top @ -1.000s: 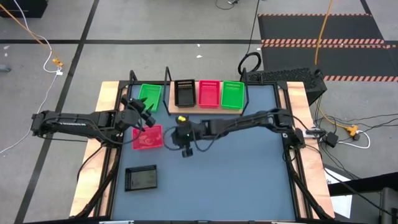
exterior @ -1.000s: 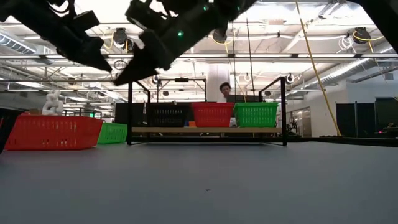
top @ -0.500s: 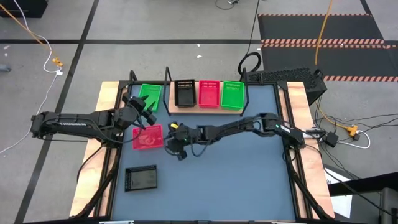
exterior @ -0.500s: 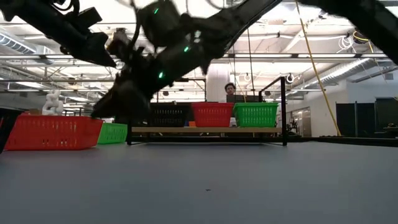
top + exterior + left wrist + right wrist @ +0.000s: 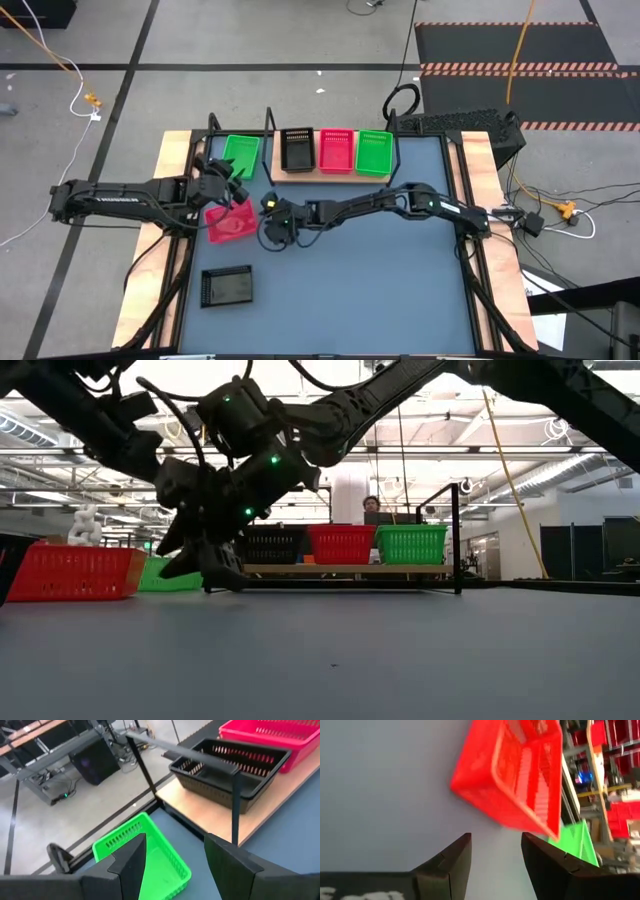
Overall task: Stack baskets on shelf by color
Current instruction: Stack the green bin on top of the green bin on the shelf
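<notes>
Loose pink-red basket (image 5: 230, 224) on tabletop, just ahead of right gripper (image 5: 266, 231), short side presented to parted, empty jaws. Left gripper (image 5: 222, 180) parted, empty, raised behind basket. Right arm judged nearer.

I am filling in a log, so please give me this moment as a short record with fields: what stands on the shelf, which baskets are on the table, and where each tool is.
shelf: holds three baskets in a row: black basket, pink-red basket, green basket
loose baskets on table: second green basket left of the shelf; second pink-red basket; second black basket nearest the front edge
left tool: open, empty, between the loose green and pink-red baskets
right tool: open, empty, just right of the loose pink-red basket, facing it
</notes>
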### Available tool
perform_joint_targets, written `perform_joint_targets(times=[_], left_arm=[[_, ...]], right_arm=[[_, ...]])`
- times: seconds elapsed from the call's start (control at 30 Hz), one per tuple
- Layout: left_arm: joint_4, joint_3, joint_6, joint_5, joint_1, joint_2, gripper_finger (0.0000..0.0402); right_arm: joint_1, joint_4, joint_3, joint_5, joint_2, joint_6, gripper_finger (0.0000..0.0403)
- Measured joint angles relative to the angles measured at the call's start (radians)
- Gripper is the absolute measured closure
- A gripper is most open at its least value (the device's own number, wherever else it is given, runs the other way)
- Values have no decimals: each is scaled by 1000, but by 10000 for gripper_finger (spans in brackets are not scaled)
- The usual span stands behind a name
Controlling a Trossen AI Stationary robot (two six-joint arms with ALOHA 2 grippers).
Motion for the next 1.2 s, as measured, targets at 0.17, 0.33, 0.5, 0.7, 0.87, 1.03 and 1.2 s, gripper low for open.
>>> perform_joint_targets(times=[0.17,0.33,0.5,0.7,0.87,1.03,1.2], left_arm=[[-61,0,-49,0,0,0,199],[-61,0,-55,0,0,0,199],[-54,0,-61,0,0,0,199],[-49,-1,-63,-1,0,0,199],[-50,-31,-133,18,-3,0,199],[-51,-82,-280,107,-43,0,199],[-49,-96,-390,116,-121,0,199]], right_arm=[[30,-60,0,-13,-31,27,234],[62,-83,0,-156,-82,59,234],[80,-103,0,-186,-93,107,234],[83,-162,0,-211,-93,14,234],[86,-85,0,-372,-93,-19,234],[86,-65,0,-543,-93,-13,234],[86,-23,-26,-686,-92,-86,234]])
